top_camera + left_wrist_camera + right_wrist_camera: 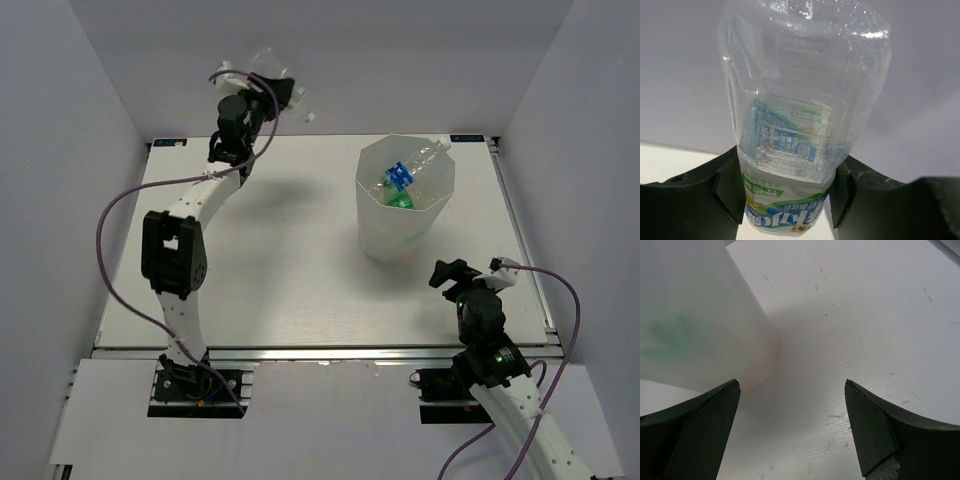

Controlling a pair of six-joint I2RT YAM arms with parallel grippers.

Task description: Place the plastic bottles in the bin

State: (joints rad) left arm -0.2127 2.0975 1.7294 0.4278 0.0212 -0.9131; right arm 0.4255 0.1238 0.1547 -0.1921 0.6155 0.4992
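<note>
Clamping a clear bottle (800,100), label (785,132) seen only wrist-side, is the left hand (788,192); right hand (792,415) wide.

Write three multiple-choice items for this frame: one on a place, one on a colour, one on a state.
1. On the table, the bin stands: A) near-left corner B) far-right part C) centre-left.
2. The label of the bottle in the left hand is: A) red B) black C) blue and green.
3. The right hand is: A) open, empty B) shut on a bottle C) shut on the bin's rim.
Key: B, it sits right of centre, far half; C, the wrist view shows that print; A, jaws apart, nothing between.
</note>
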